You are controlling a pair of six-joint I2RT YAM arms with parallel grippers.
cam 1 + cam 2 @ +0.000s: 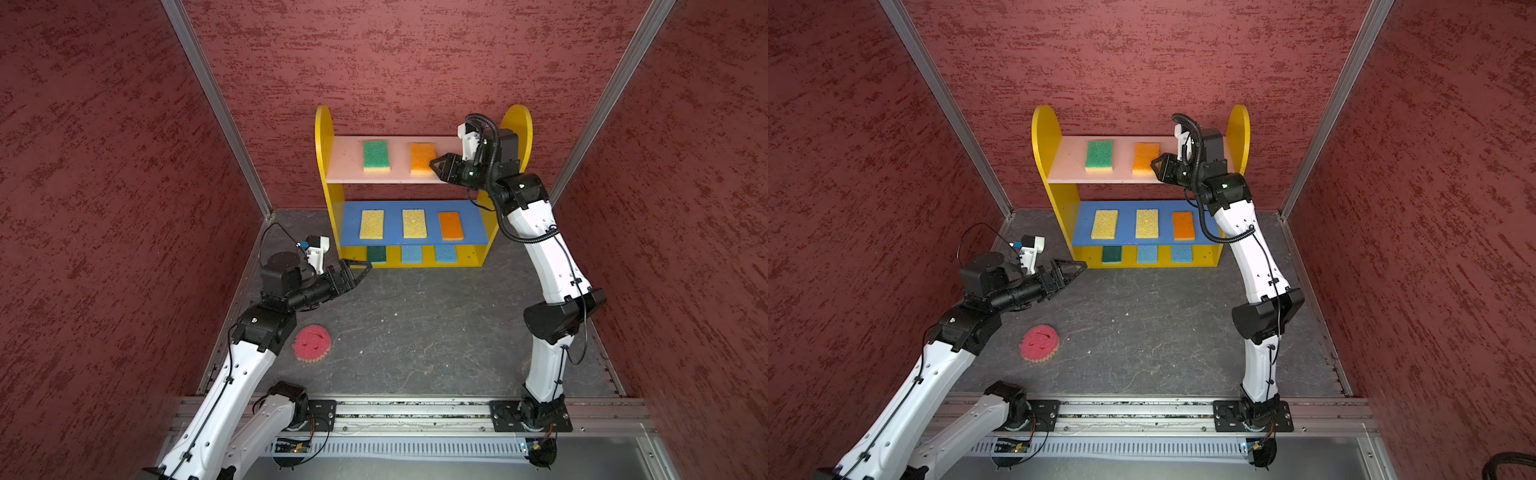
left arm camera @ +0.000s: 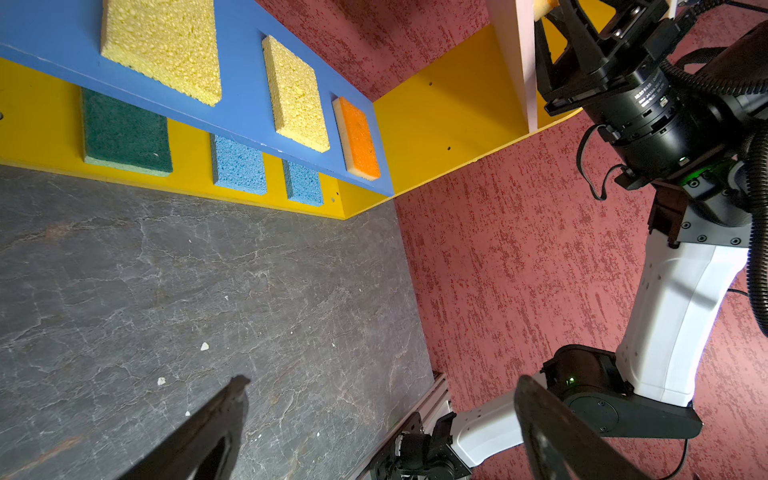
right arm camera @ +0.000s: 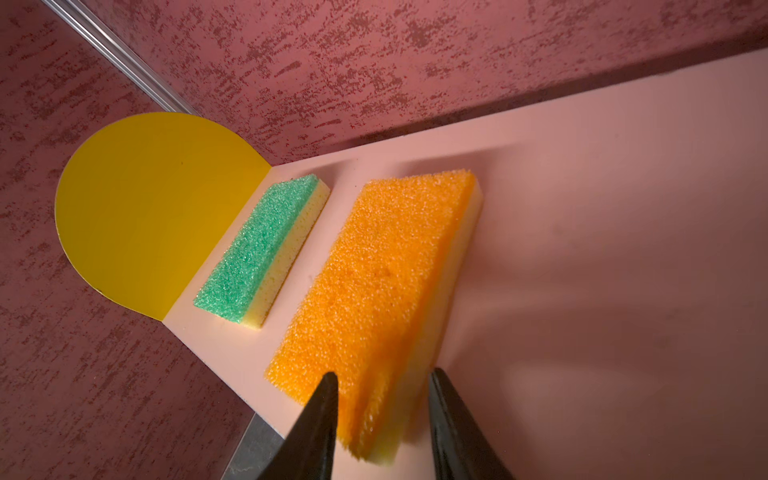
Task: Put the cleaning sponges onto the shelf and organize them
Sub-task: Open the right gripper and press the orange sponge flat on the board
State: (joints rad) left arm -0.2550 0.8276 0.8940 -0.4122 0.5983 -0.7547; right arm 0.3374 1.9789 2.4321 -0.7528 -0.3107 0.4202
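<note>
On the pink top board [image 1: 347, 168] of the shelf [image 1: 323, 137], the right gripper [image 3: 382, 372] stands with jaws partly spread astride the near end of an orange sponge [image 3: 374, 270], which lies flat beside a green sponge [image 1: 376, 154]. The round pink-red smiley sponge [image 1: 311, 343] lies on the grey table [image 1: 415, 324]. The left gripper [image 1: 360, 269] hangs by the shelf's base, spread wide and empty.

The shelf [image 1: 323, 137] holds 2 top sponges [image 1: 376, 156], 3 middle sponges [image 1: 414, 223], 3 bottom sponges [image 1: 411, 254]; 1 floor sponge [image 1: 311, 343] lies before it, on my left.
</note>
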